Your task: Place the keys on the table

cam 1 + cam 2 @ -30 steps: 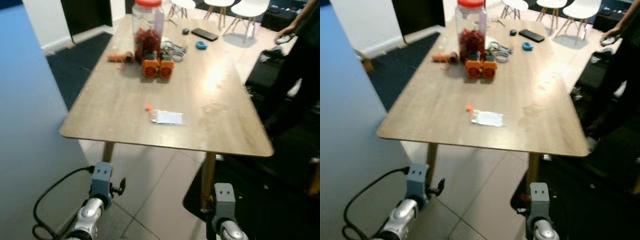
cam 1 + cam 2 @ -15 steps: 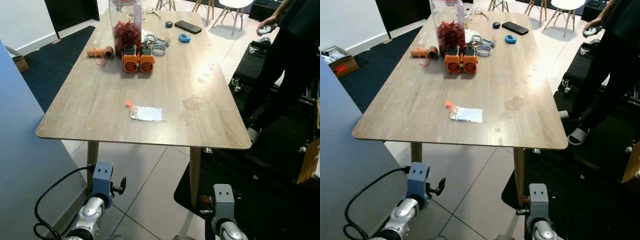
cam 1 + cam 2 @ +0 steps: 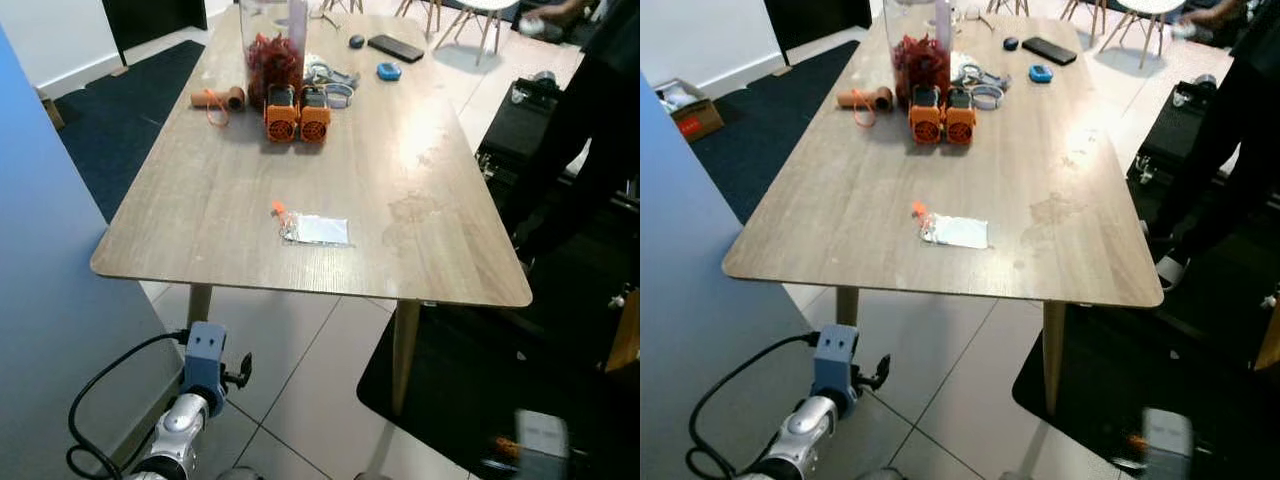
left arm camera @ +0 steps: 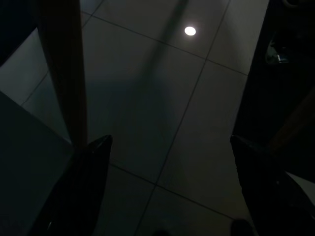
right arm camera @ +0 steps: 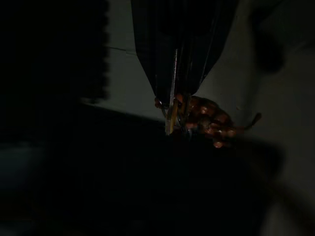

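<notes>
Keys are hanging clamped in the right gripper, low beside the table; transport step. Next: raising them over the tabletop.

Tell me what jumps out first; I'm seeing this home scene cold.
A long wooden table dominates, with a jar of red things and two orange gadgets at its far end and a small clear packet near the front edge. The right end effector, in shadow, is shut on the keys.
</notes>
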Robot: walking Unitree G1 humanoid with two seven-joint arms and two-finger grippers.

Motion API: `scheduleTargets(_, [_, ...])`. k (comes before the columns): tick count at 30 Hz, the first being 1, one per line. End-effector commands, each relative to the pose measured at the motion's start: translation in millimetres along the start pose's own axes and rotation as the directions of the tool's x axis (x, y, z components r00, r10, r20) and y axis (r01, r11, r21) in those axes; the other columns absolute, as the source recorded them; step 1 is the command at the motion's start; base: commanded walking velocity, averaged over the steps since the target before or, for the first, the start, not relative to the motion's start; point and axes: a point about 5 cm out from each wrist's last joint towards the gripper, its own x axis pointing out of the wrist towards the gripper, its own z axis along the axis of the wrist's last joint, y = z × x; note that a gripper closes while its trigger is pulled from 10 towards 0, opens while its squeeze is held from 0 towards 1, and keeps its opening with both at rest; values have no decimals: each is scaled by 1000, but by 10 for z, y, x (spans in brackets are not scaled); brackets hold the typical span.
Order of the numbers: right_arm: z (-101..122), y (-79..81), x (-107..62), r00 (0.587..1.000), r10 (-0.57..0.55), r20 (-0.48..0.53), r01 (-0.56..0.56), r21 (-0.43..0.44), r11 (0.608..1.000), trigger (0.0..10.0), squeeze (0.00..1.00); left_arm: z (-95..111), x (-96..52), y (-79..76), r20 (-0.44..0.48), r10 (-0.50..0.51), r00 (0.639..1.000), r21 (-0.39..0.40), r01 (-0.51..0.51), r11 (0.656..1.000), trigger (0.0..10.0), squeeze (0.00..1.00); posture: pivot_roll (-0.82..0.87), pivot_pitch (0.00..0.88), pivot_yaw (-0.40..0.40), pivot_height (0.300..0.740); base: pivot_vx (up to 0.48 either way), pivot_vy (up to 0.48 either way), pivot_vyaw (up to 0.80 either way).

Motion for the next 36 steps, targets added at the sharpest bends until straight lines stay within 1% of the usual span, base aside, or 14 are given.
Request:
scheduleTargets(1, [197, -163, 51, 993, -73, 95, 69, 50, 996, 10000, 0, -28, -19, 24, -15, -4, 1000, 14, 4, 1000, 10000, 0, 55, 61, -29, 740, 0, 0, 0])
scheduleTargets(3, [670, -502, 144, 948, -188, 257, 157, 134, 978, 10000, 0, -10, -12, 32, -11, -8, 1000, 16, 8, 1000, 10000, 0, 48, 61, -23, 740, 0, 0, 0])
scheduleTargets(5, [670, -502, 144, 948, -188, 257, 157, 134, 978, 10000, 0, -10, -12, 32, -11, -8, 1000, 16, 8, 1000, 10000, 0, 48, 61, -23, 740, 0, 0, 0])
scheduleTargets(8, [1456, -804, 192, 842, -278, 461, 172, 259, 950, 10000, 0, 2, -5, 33, -10, -15, 1000, 20, 15, 1000, 10000, 0, 45, 62, -21, 740, 0, 0, 0])
scheduleTargets(9, [1804, -810, 186, 796, -273, 541, 132, 285, 949, 10000, 0, 6, -2, 31, -10, -16, 1000, 20, 16, 1000, 10000, 0, 47, 61, -23, 740, 0, 0, 0])
scheduleTargets(10, [1804, -810, 186, 796, -273, 541, 132, 285, 949, 10000, 0, 6, -2, 31, -10, -16, 1000, 20, 16, 1000, 10000, 0, 47, 61, -23, 740, 0, 0, 0])
scheduleTargets(11, [2059, -799, 165, 758, -264, 596, 95, 300, 949, 10000, 0, 9, 0, 31, -10, -17, 1000, 20, 17, 1000, 10000, 0, 47, 61, -24, 740, 0, 0, 0])
scheduleTargets(12, [2459, -640, 146, 728, -159, 667, 8, 224, 975, 10000, 0, 12, 2, 28, -9, -17, 1000, 18, 18, 1000, 10000, 0, 48, 61, -26, 740, 0, 0, 0])
scheduleTargets(16, [2721, -307, 119, 703, 52, 709, -126, 52, 991, 10000, 0, 10, 3, 23, -9, -16, 1000, 15, 17, 1000, 10000, 0, 52, 58, -33, 740, 0, 0, 0])
scheduleTargets(18, [2868, 92, 38, 642, 252, 724, -259, -105, 960, 10000, 0, 0, -1, 18, -9, -16, 1000, 11, 16, 1000, 10000, 0, 52, 55, -37, 740, 0, 0, 0])
scheduleTargets(19, [2868, 92, 38, 642, 252, 724, -259, -105, 960, 10000, 0, 0, -1, 18, -9, -16, 1000, 11, 16, 1000, 10000, 0, 52, 55, -37, 740, 0, 0, 0])
scheduleTargets(21, [2966, 645, -127, 530, 479, 700, -410, -283, 867, 10000, 0, -11, -6, 9, -10, -16, 1000, 7, 16, 1000, 10000, 0, 58, 49, -37, 740, 0, 0, 0])
scheduleTargets(27, [2983, 1191, -310, 427, 611, 666, -549, -346, 761, 10000, 0, -8, -4, 12, -13, -20, 1000, 7, 20, 1000, 10000, 0, 54, 46, -30, 740, 0, 0, 0])
scheduleTargets(36, [2998, 1648, -498, 359, 712, 604, -622, -413, 665, 10000, 0, 12, 9, 19, -14, -25, 1000, 11, 25, 1000, 10000, 0, 53, 41, -24, 740, 0, 0, 0])
